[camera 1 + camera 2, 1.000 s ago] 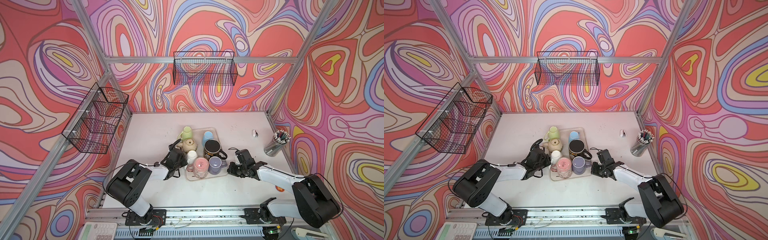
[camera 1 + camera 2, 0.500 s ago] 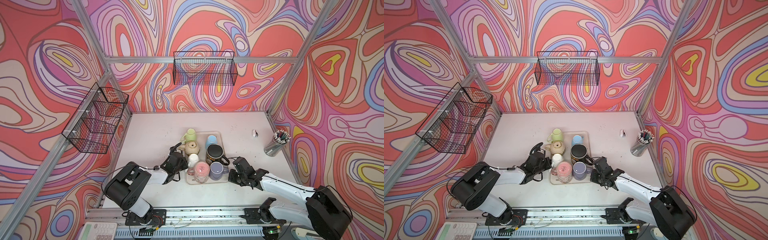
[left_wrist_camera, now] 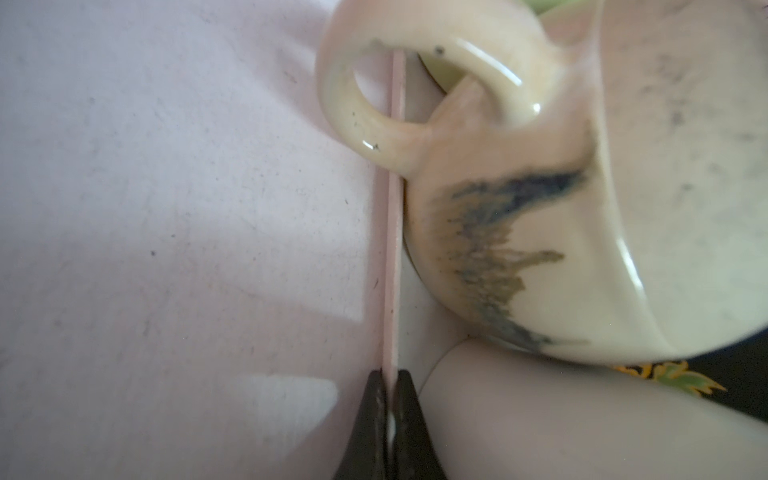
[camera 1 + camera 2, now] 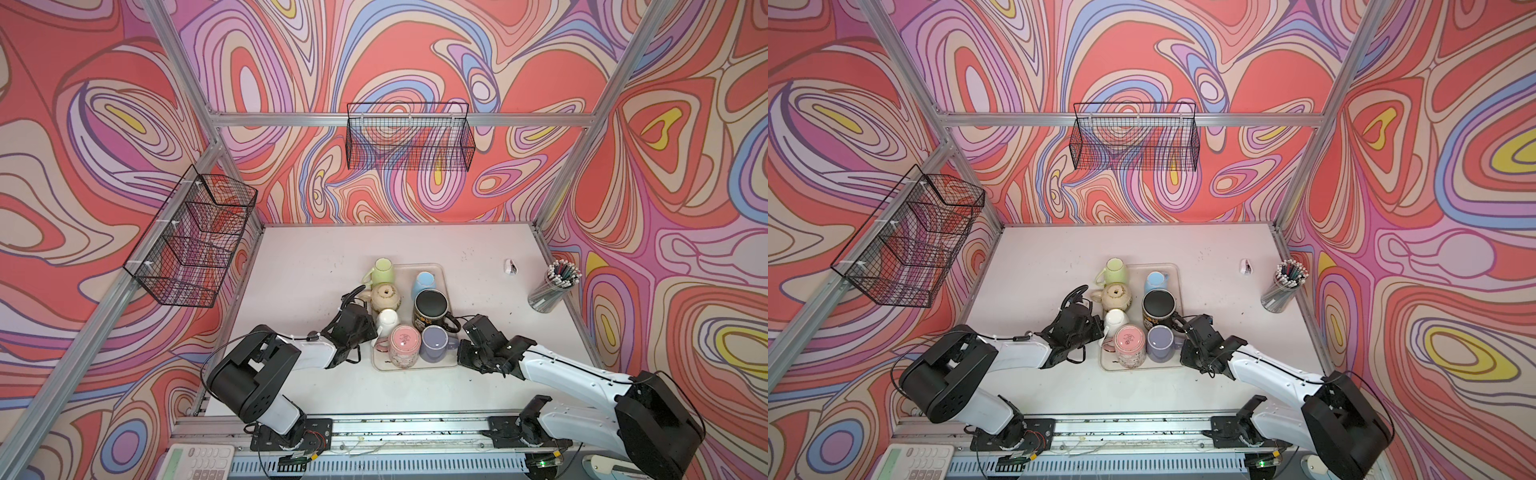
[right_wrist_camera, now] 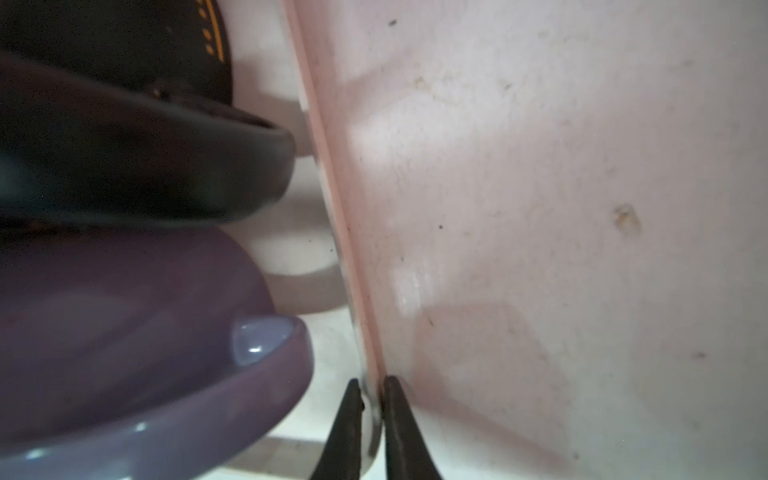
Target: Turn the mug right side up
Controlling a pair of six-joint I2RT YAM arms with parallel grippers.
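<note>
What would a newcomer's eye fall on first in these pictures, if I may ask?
Probably the loud swirling red, pink and blue walls around the cell. Next, the tray crowded with coloured mugs at the front middle of the white table. The left gripper pinches its rim on one side, and the right gripper straddles the rim opposite.

Cream mug point(image 4: 385, 296), bottom up, on the pink tray's point(image 4: 440, 365) left side

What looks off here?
The left claw pinches the tray rim and the right claw straddles the opposite rim, neither on a mug. The pink mug sits base-up. The beige mug handle overhangs the rim.
</note>
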